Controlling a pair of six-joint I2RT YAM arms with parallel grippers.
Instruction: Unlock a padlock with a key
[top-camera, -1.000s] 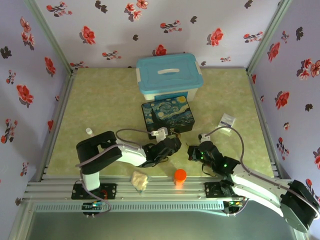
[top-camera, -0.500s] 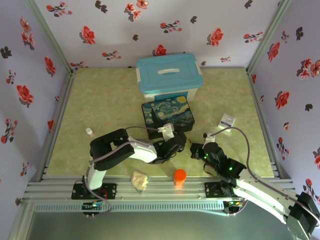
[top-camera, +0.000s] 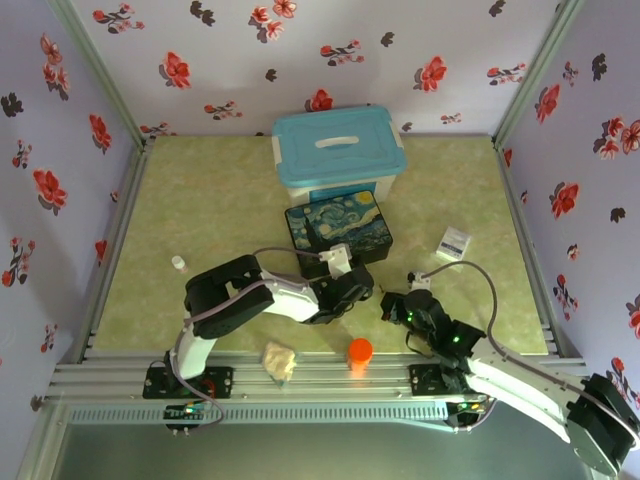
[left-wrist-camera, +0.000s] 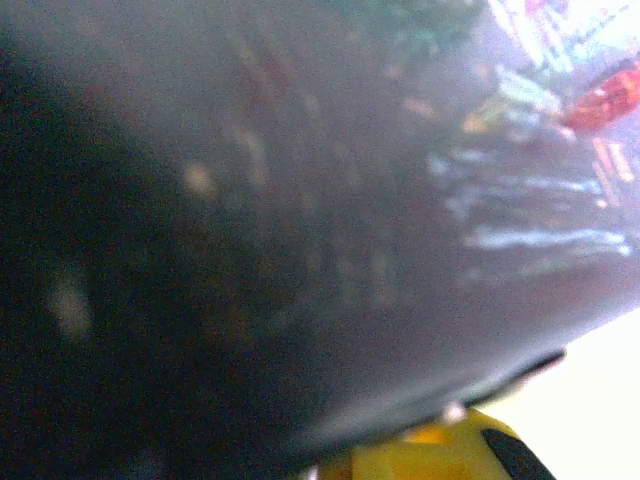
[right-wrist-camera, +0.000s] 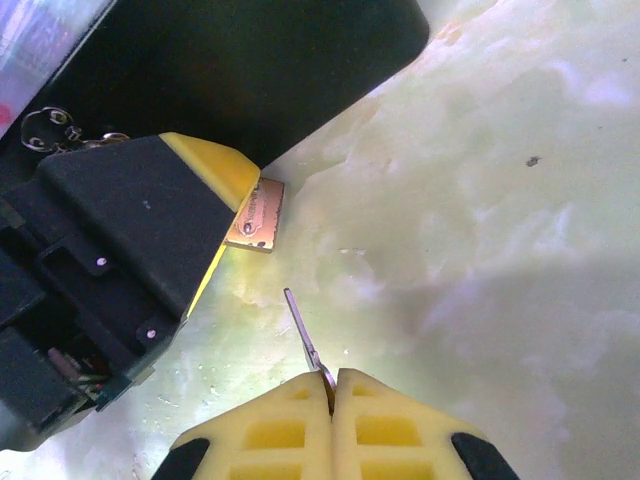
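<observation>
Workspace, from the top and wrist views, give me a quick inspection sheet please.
Surface: green marbled table, flat.
Job's things: padlock beside the painted box, partly under a left finger; key aimed at it, not touching.
Clutter: teal bin, orange cap, crumpled wad, small packet.
Grippers: right gripper shut on the key; left gripper at the padlock, grip unclear.
Cables: grey cables looped over each arm.
Surroundings: floral walls.

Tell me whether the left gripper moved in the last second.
Yes. The left gripper shifted slightly rightward in the top view, staying almost straight above the orange cap.
</observation>
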